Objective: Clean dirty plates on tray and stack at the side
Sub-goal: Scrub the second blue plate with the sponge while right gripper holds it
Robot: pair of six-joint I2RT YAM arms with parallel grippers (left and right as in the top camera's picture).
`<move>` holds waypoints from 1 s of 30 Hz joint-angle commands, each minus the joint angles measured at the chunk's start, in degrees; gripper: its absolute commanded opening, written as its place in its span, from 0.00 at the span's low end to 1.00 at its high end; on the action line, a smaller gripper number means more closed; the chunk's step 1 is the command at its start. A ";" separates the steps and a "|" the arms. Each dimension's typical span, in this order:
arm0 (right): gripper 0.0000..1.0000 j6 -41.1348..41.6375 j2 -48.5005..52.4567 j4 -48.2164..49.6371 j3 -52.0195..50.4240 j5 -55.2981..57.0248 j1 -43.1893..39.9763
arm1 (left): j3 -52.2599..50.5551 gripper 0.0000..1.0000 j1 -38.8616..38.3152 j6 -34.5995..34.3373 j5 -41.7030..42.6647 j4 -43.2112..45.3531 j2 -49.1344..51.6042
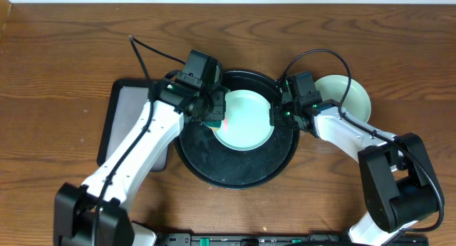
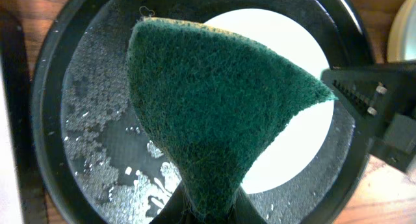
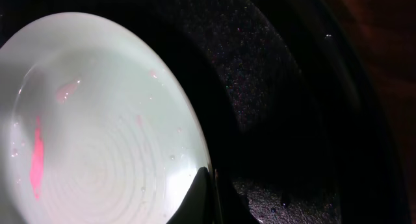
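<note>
Pretty sure I'm driving a lab bench rig here, not a real kitchen. A white-and-black left arm [image 1: 135,153] and right arm [image 1: 349,132] work over a plain wood-grain table [image 1: 64,68], with a loose cable [image 1: 318,51] looping about. The dish stuff is just a wet black tray [image 1: 235,171], a plate [image 1: 246,125], a pale green bowl and a green sponge [image 2: 214,120].

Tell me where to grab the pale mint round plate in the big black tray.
Pinch the pale mint round plate at its right rim, coming from the right, as the right gripper does. It is shallow, down in the large round black tray, so only the thin edge offers a hold, and the green sponge covers its left side.
</note>
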 commanded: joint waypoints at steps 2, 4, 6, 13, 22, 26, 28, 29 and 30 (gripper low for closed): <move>0.01 0.79 -1.22 -0.04 0.61 1.92 0.17 | -0.50 0.08 -0.13 -2.84 -0.70 1.60 3.41; 0.01 0.76 -1.22 -0.07 0.61 1.92 0.17 | -0.50 0.07 -0.13 -3.39 -0.68 2.03 4.63; 0.01 0.76 -1.22 -0.07 0.61 1.92 0.17 | -0.50 0.08 -0.13 -3.41 -0.48 2.54 5.81; 0.01 0.79 -1.22 -0.07 0.61 1.92 0.17 | -0.50 0.07 -1.07 -3.41 -0.48 5.18 10.29; 0.01 0.79 -1.22 -0.11 0.61 1.90 0.17 | -0.50 0.08 -1.84 -3.41 -0.70 8.72 14.36; 0.01 0.79 -1.22 -0.11 0.61 1.88 0.17 | -0.50 0.07 -1.84 -3.41 -2.16 9.44 15.91; 0.01 0.79 -1.22 -0.11 0.61 1.90 0.17 | -0.50 0.08 -1.84 -3.41 -3.54 9.51 16.59; 0.01 0.79 -1.22 -0.11 0.61 1.88 0.17 | -0.50 0.08 -1.84 -3.41 -4.00 9.51 16.92; 0.01 0.79 -1.22 -0.11 0.61 1.88 0.17 | -0.50 0.07 -1.84 -3.39 -4.00 9.53 17.11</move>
